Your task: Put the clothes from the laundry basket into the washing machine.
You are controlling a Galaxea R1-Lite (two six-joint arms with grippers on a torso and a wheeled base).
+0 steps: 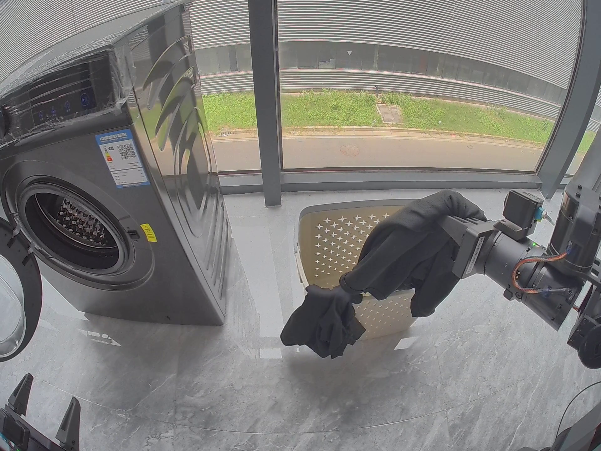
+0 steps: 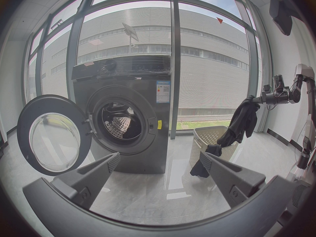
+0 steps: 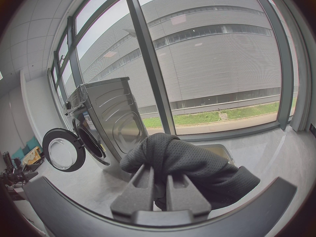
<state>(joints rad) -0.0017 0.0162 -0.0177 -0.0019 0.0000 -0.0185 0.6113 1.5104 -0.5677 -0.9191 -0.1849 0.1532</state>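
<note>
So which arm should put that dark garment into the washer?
Right, most likely: the right pincer is shut on the garment, held over the basket. The left pincer hangs open and empty, low in front of the washer, whose door is open.

Laundry basket [image 1: 332,245] interior largely behind garment [image 1: 407,239], seemingly.

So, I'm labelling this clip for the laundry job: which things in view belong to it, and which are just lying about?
Job:
washing machine, its door open
laundry basket
black garment, hanging from the shut right end effector
left end effector, open, empty

Just about:
window post
dark box on the wall
</note>
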